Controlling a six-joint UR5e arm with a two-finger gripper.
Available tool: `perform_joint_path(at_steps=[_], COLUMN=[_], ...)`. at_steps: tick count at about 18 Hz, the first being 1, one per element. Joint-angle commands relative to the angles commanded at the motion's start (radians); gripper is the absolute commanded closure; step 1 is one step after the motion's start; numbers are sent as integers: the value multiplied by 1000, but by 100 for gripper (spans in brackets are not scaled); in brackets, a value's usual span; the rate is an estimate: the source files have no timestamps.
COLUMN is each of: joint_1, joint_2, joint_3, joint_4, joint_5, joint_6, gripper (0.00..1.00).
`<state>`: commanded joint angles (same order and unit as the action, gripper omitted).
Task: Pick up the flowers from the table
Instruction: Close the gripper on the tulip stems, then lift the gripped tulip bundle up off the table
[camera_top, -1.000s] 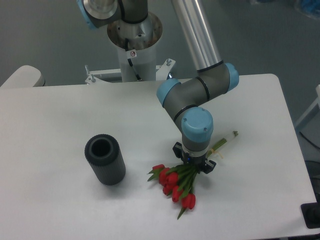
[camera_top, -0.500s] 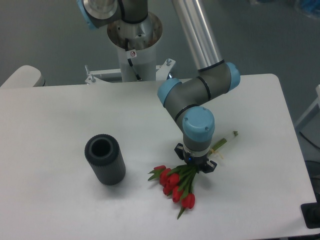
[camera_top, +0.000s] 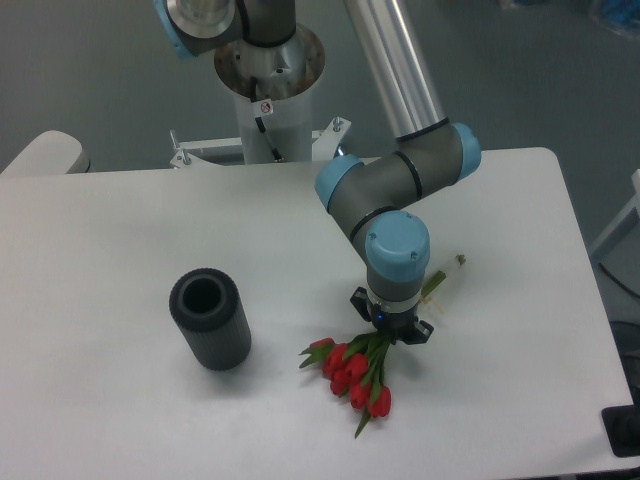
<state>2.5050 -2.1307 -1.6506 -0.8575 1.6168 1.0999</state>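
The flowers (camera_top: 356, 376), a small bunch of red tulips with green stems, lie on the white table (camera_top: 110, 240) right of centre near the front. The heads point to the front left and the stem ends (camera_top: 452, 266) stick out to the back right. My gripper (camera_top: 390, 333) points straight down over the middle of the stems, and its jaws are closed around them. The blue wrist cap leaves the fingers and the pale tie on the stems in view. The stem ends look slightly raised off the table.
A dark grey ribbed cylinder (camera_top: 210, 320) stands upright, open end up, to the left of the flowers. The robot's base column (camera_top: 268, 90) rises behind the table's back edge. The table's right edge (camera_top: 585, 290) is near the stem ends.
The stem ends have tilted up and shifted slightly left. The tulip heads have drawn closer together under the gripper. The wrist has barely moved.
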Motion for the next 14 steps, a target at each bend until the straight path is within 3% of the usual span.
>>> perform_joint_path(at_steps=[9, 14], joint_1=[11, 52], joint_2=[37, 83], joint_3=[37, 63], joint_4=[-6, -9], joint_5=[-15, -178], joint_6=[66, 78], gripper=[79, 79])
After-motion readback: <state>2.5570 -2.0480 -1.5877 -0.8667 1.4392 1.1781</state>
